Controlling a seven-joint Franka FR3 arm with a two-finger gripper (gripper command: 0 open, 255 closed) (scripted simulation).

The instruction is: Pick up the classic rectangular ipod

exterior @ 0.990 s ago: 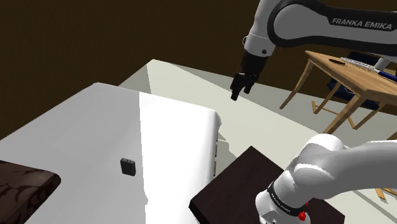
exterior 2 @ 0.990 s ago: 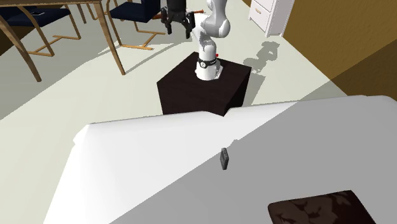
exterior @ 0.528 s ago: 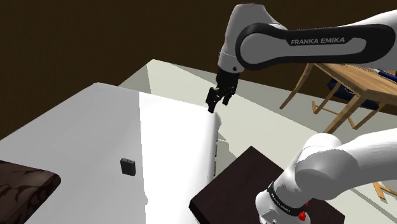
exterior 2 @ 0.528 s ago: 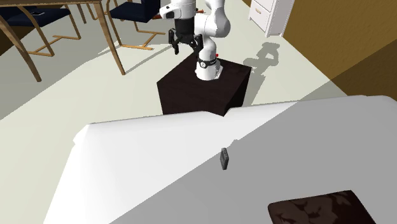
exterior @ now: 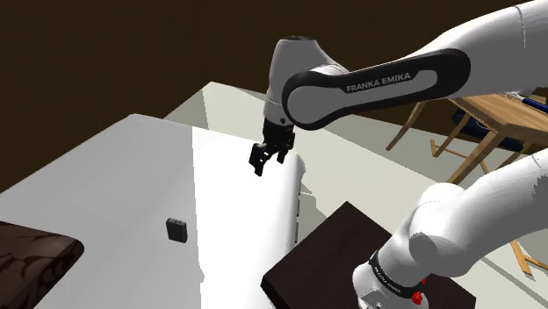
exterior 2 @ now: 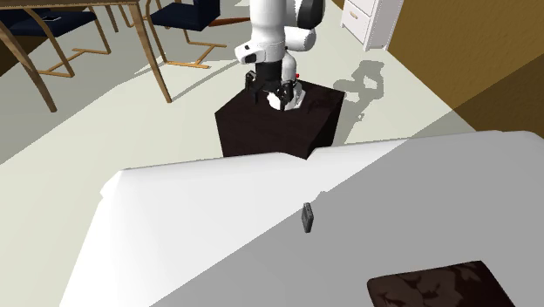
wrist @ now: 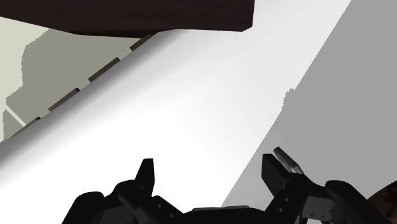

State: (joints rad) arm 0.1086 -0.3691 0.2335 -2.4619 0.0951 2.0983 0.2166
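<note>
Gripper [exterior: 266, 160]: fingers spread, nothing between them. In the wrist view both black fingertips [wrist: 147, 170] stand well apart over bare white surface.

Gripper position: in the air, touching nothing. In the shoulder view it hangs over the edge of the white surface [exterior: 132, 167] on the side that faces the stand [exterior: 329, 255]. In the second exterior view it [exterior 2: 268, 88] shows in front of the arm's base, above the dark stand [exterior 2: 261, 131].

ipod [exterior: 177, 230]: small dark rectangular slab on the white surface, well apart from the gripper and farther from the stand than the gripper is. In the second exterior view the ipod [exterior 2: 307, 218] sits on the near side of the gripper, in the shaded part of the surface. Cannot tell whether it lies flat or stands on an edge.

Beyond the ipod from the gripper: a dark brown cushion [exterior: 31, 263] on the same surface, apart from the ipod.

Behind the arm: wooden table [exterior: 487, 101].
</note>
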